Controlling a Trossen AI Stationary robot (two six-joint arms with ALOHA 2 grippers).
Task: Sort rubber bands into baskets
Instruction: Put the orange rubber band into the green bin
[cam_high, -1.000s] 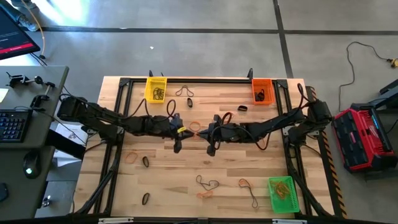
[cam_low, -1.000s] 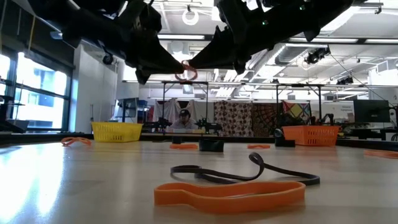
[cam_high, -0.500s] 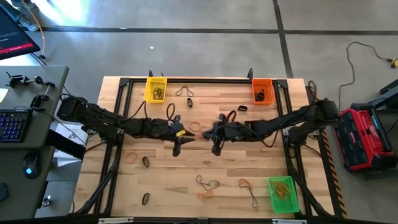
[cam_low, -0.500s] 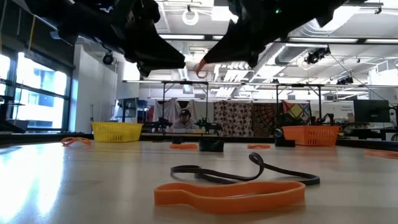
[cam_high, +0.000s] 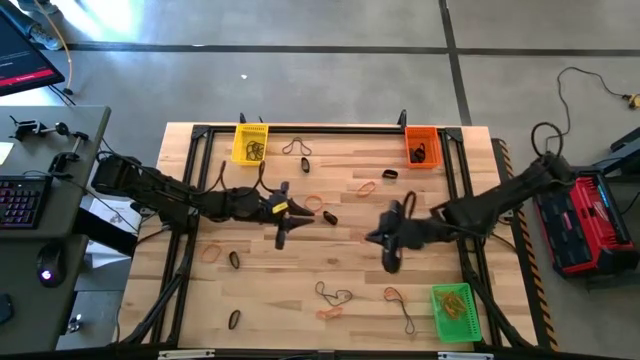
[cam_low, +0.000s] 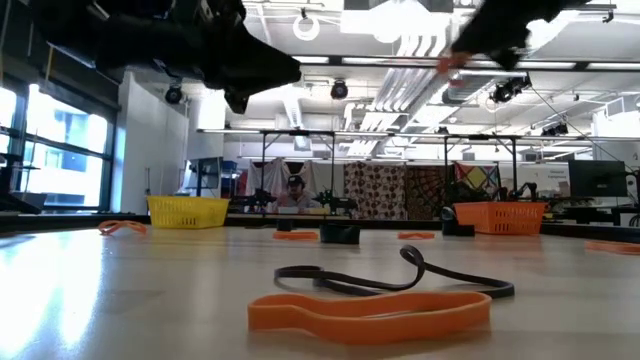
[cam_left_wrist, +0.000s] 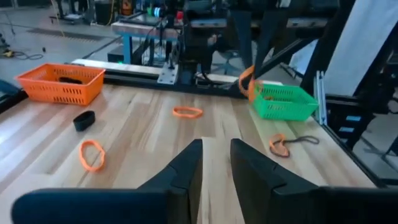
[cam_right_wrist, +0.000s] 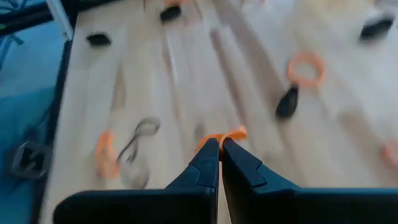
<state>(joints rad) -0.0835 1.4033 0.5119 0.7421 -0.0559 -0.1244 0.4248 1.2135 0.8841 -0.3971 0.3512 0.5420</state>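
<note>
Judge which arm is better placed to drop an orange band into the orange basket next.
Right. The right gripper is shut on an orange rubber band, on the orange basket's side. The left gripper is open and empty, mid-table.

bench (cam_high: 300, 270): pale wood planks, strewn with rubber bands between the frame rails
case (cam_high: 575, 222): red and black, on the floor beside the bench
keyboard (cam_high: 18, 200): on the grey side desk
cable (cam_high: 575, 85): looped across the floor

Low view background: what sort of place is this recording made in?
Most likely a robotics lab or workshop. Beyond the wooden table the low view shows a high ceiling with exposed pipes, more framed workbenches, and a person seated at the far end.
</note>
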